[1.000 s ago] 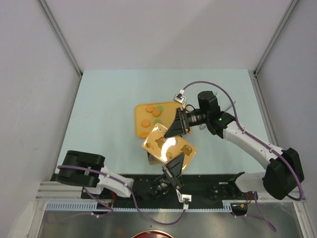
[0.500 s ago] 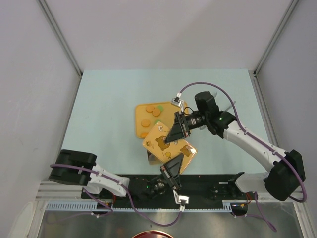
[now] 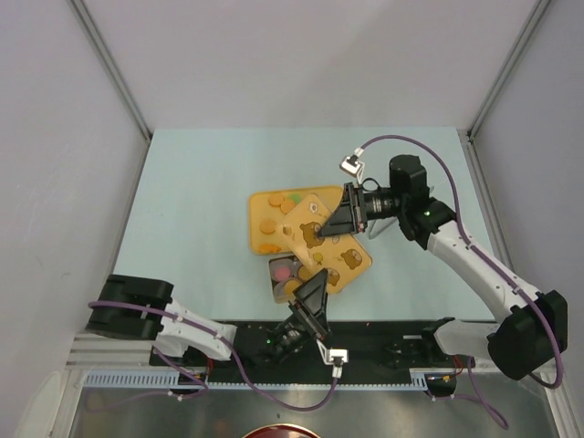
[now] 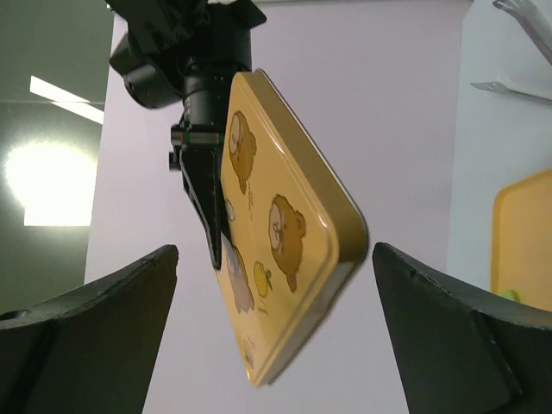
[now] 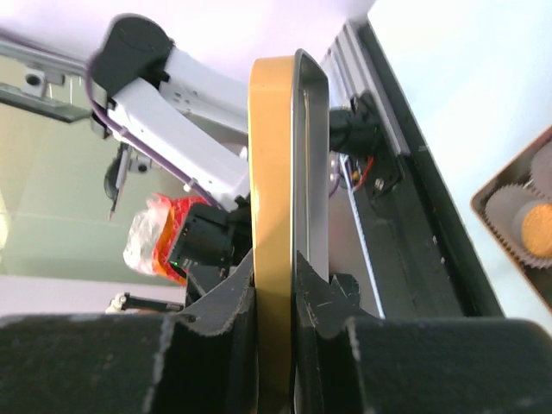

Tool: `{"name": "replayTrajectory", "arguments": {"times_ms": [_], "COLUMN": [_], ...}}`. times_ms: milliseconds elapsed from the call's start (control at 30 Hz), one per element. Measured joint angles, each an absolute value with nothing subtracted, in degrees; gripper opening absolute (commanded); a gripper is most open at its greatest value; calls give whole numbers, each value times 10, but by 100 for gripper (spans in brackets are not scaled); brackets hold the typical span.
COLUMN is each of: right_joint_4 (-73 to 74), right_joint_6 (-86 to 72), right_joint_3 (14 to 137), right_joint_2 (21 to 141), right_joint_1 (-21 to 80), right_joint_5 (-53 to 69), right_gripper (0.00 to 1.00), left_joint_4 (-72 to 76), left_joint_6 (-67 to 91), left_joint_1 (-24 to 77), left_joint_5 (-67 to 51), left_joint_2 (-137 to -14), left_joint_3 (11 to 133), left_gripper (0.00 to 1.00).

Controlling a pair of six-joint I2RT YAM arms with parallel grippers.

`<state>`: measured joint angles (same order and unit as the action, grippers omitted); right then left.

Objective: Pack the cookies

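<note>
Orange cookies and a green one lie on a yellow tray in the top view. In front of the tray stands a small box of white paper cups, holding a pink cookie and an orange cookie. My right gripper is shut on the edge of a yellow bear-printed lid, which hangs tilted over the box's right part; the lid's rim sits clamped between the fingers. My left gripper is open just below the lid, touching nothing.
The black rail with the arm bases runs along the near edge. The right arm's purple cable arcs above the tray's right side. White walls enclose the pale green table on three sides.
My left gripper has let go of the lid and opened wide. The right gripper has carried the lid up and to the right, uncovering the box of cups.
</note>
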<state>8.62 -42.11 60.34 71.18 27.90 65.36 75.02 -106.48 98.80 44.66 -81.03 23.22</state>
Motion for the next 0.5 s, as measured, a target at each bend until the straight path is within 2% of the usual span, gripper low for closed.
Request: {"name": "replayTrajectory", "arguments": {"times_ms": [367, 500], "right_joint_4": [19, 82], "right_joint_6": [-480, -443], "right_joint_3": [604, 639], "right_joint_2": [702, 716], "right_joint_1": [219, 214], "right_joint_5": [663, 632], "right_gripper": [0, 0], "left_joint_4": [753, 753], "left_joint_6": [-1039, -1025], "left_joint_1": [986, 985], "left_joint_5": [514, 554], "left_joint_2": [-792, -788], "left_joint_3": [232, 232], "left_gripper": [100, 100]}}
